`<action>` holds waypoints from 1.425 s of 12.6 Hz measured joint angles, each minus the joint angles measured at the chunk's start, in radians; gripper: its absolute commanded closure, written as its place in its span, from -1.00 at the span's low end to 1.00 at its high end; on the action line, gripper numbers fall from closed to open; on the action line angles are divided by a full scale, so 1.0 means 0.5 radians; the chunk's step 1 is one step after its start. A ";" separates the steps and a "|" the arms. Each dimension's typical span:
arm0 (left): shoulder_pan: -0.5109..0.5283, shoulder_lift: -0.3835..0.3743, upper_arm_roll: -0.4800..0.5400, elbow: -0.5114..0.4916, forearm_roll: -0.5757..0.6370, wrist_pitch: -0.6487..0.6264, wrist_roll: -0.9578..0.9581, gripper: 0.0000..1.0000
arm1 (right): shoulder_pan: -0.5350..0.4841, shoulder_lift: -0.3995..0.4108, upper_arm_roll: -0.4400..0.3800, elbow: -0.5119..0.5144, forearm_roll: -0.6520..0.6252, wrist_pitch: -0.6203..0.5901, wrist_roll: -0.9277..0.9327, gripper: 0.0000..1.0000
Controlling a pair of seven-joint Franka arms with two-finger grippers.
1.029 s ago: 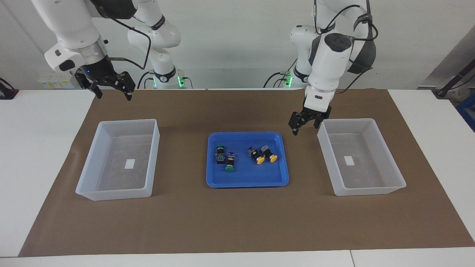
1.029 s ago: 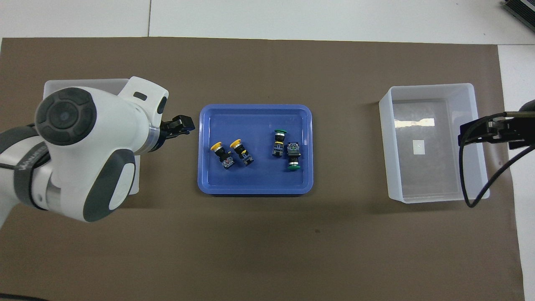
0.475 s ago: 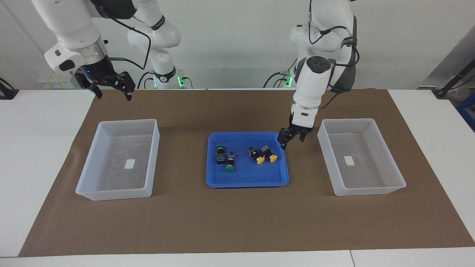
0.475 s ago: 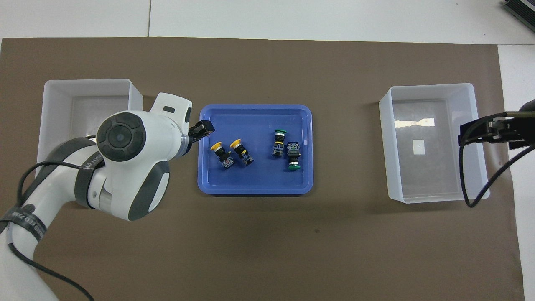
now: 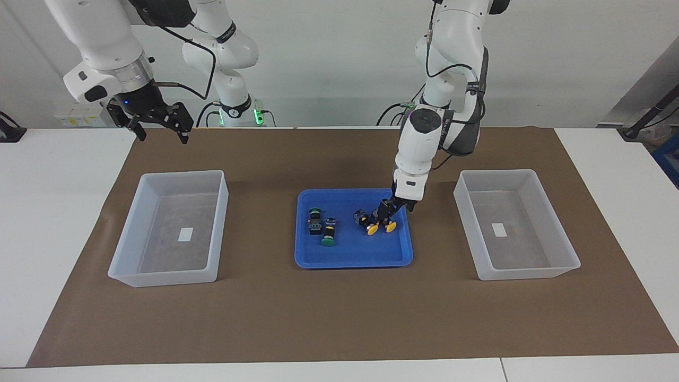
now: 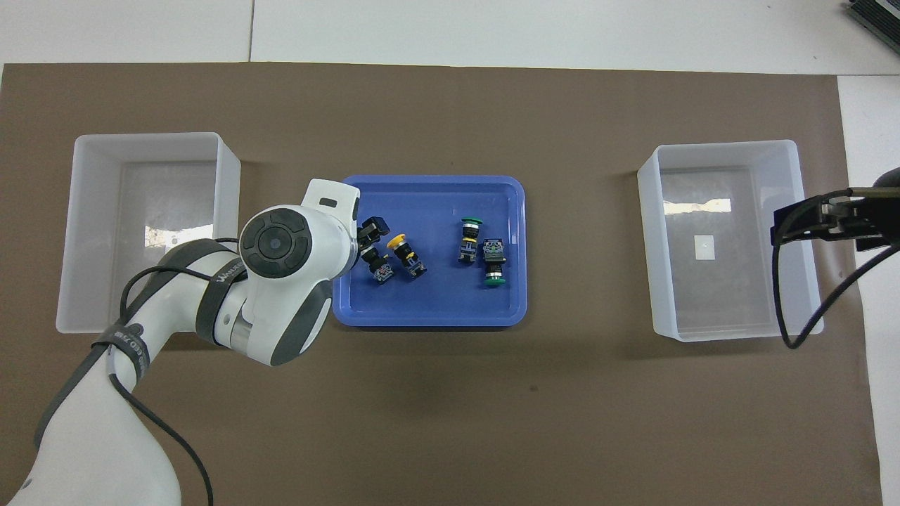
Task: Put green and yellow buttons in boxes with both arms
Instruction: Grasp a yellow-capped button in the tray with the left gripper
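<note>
Four buttons lie in a shallow blue tray [image 5: 353, 262]. The two green buttons [image 5: 328, 240] [image 5: 314, 211] are toward the right arm's end. The two yellow buttons [image 5: 373, 229] [image 5: 391, 227] are toward the left arm's end. My left gripper [image 5: 387, 208] is still coming down, open just above the yellow button nearest the left arm's end. In the overhead view the left gripper [image 6: 371, 235] hides that button's cap beside the other yellow button [image 6: 397, 242]. My right gripper [image 5: 156, 121] is open and empty, waiting high over the mat.
Two translucent boxes flank the tray on the brown mat, both empty but for a white label: one [image 5: 170, 228] at the right arm's end, one [image 5: 517, 225] at the left arm's end. In the overhead view the left arm [image 6: 281, 281] covers the tray's edge.
My left gripper has come down from beside the box at its end to just above a yellow button in the tray. The right arm and the buttons have not moved.
</note>
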 measured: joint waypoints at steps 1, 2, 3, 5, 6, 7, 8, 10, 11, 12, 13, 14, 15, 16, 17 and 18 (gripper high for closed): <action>-0.018 0.037 0.001 0.000 0.000 0.023 -0.024 -1.00 | 0.000 0.000 0.000 0.000 0.000 0.000 0.000 -1.00; -0.031 0.062 0.000 0.001 0.001 0.040 -0.047 -1.00 | 0.000 0.000 0.000 0.000 0.000 0.000 0.000 -1.00; -0.034 0.067 0.001 0.002 0.003 0.046 -0.072 -1.00 | 0.000 0.000 0.000 0.000 0.000 0.000 0.000 -1.00; -0.036 0.068 0.005 0.002 0.003 0.056 -0.133 -1.00 | 0.000 0.000 0.000 0.000 0.000 0.000 0.000 -1.00; -0.038 0.069 0.006 0.002 0.004 0.061 -0.175 -1.00 | 0.000 0.000 0.000 0.000 0.000 0.000 0.000 -1.00; -0.043 0.071 0.008 0.002 0.006 0.066 -0.221 -1.00 | 0.000 0.000 0.000 0.000 0.000 0.000 0.000 -1.00; -0.047 0.074 0.008 0.002 0.009 0.075 -0.263 -1.00 | 0.000 0.000 0.000 0.000 0.000 0.000 0.000 -1.00; -0.053 0.084 0.007 0.002 0.009 0.103 -0.301 -1.00 | 0.000 0.000 0.000 0.000 0.000 0.000 0.000 -1.00; -0.058 0.094 0.007 0.002 0.009 0.116 -0.319 -1.00 | 0.000 0.000 0.000 0.000 0.000 0.000 0.000 -1.00; -0.063 0.110 0.007 0.002 0.009 0.136 -0.343 -1.00 | 0.000 0.000 0.000 0.000 0.000 0.000 0.000 -1.00; -0.067 0.125 0.007 0.002 0.009 0.158 -0.366 -0.90 | 0.000 0.000 0.000 0.000 0.000 0.000 0.000 -1.00; -0.069 0.139 0.007 0.002 0.009 0.174 -0.379 -0.79 | 0.000 0.000 0.000 0.000 0.000 0.000 0.000 -1.00; -0.070 0.152 0.008 0.002 0.009 0.184 -0.387 -0.52 | 0.000 0.000 0.000 0.000 0.000 0.000 0.000 -1.00; -0.070 0.156 0.008 0.002 0.009 0.189 -0.402 0.01 | 0.000 0.000 0.000 0.000 0.000 0.000 0.000 -1.00; -0.070 0.157 0.008 0.002 0.009 0.189 -0.411 0.45 | 0.000 0.000 0.000 0.000 0.000 0.000 0.000 -1.00; -0.070 0.153 0.011 0.003 0.009 0.189 -0.414 0.82 | 0.000 0.000 0.000 0.000 0.000 0.000 0.000 -1.00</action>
